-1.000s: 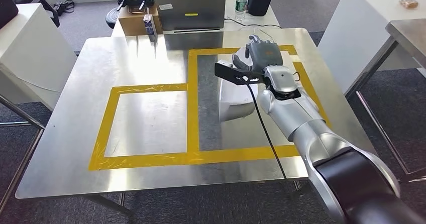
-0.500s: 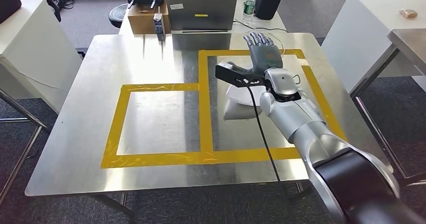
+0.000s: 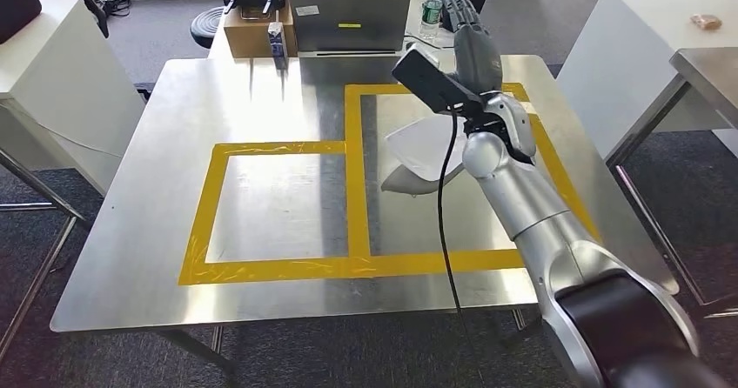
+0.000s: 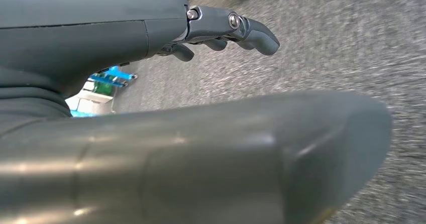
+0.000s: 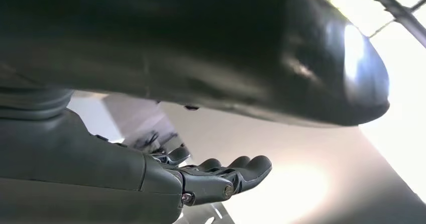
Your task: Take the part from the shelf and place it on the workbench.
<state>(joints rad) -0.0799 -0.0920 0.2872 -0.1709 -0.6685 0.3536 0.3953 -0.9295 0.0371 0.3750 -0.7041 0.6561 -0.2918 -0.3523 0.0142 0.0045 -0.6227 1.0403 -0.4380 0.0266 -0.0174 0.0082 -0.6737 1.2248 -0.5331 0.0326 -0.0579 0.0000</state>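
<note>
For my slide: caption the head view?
Right hand lifted open above the white part lying on the taped workbench.

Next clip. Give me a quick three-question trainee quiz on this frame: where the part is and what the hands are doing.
1. True or false: the white part lies on the workbench inside the larger yellow tape rectangle.
2. Which best describes the right hand? A) it grips the white part; B) it is raised above the workbench, fingers extended, holding nothing; C) it presses on the laptop.
3. Fill in: in its wrist view, the left hand is seen over grey ______ and holds nothing.

Key: 1 true; 2 B; 3 floor.
</note>
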